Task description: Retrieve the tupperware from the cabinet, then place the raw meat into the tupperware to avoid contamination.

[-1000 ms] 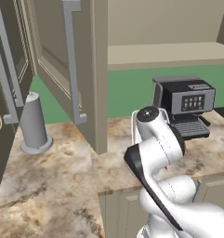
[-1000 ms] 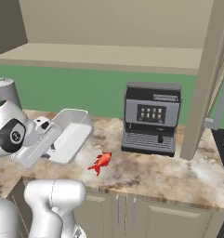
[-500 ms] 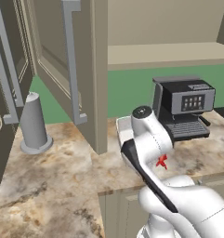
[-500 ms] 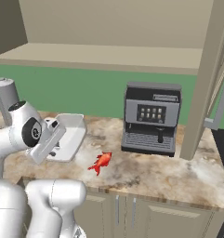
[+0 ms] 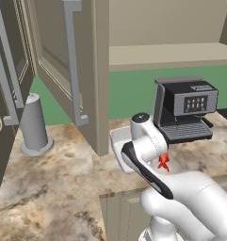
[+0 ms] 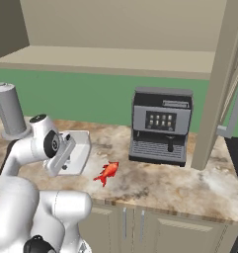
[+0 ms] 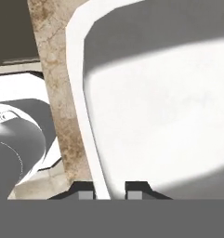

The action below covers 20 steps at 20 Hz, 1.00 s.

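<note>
On the marbled tabletop (image 6: 155,183), w/ claw (image 7: 109,191) clenched on near rim of tupperware (image 6: 77,150) to set it down flat, raw meat (image 6: 107,172) lies just beside it at 4 o'clock, coffee machine (image 6: 160,126) at 2 o'clock.

- A black-and-grey coffee machine (image 6: 161,126) stands on the marbled tabletop (image 6: 189,180) against a green wall.
- A grey cylinder (image 5: 34,124) on a round base stands well left.
</note>
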Motion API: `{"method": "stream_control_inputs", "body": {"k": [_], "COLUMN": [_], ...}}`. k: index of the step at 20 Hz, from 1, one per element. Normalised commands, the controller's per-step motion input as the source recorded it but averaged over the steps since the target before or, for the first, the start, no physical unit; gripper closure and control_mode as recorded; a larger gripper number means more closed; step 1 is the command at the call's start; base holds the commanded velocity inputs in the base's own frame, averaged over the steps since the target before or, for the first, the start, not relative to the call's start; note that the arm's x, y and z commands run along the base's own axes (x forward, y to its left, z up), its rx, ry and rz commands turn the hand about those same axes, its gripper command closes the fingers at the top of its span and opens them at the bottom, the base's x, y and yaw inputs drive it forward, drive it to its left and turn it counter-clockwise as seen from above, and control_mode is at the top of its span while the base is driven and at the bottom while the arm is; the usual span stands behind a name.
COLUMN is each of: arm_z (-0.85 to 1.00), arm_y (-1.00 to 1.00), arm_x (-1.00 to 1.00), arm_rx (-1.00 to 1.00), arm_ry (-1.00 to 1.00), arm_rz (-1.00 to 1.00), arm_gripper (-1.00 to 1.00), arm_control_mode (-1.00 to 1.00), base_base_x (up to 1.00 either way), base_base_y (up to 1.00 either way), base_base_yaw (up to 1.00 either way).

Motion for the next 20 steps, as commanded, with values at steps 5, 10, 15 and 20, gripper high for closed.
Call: {"method": "stream_control_inputs", "body": {"k": [5,10,15,20], "arm_z": [-0.23,-0.33,-0.3,-0.28], "arm_y": [0.0,0.0,0.0,0.0], "arm_x": [0.34,0.26,0.27,0.23], "arm_rx": [0.0,0.0,0.0,0.0], "arm_ry": [0.0,0.0,0.0,0.0], "arm_rz": [0.01,0.01,0.01,0.0], "arm_gripper": [1.0,1.0,1.0,1.0], "arm_control_mode": [-1.0,-1.0,-1.0,-1.0], "base_base_x": [0.0,0.0,0.0,0.0], "base_base_y": [0.0,0.0,0.0,0.0], "base_base_yaw": [0.0,0.0,0.0,0.0]}}
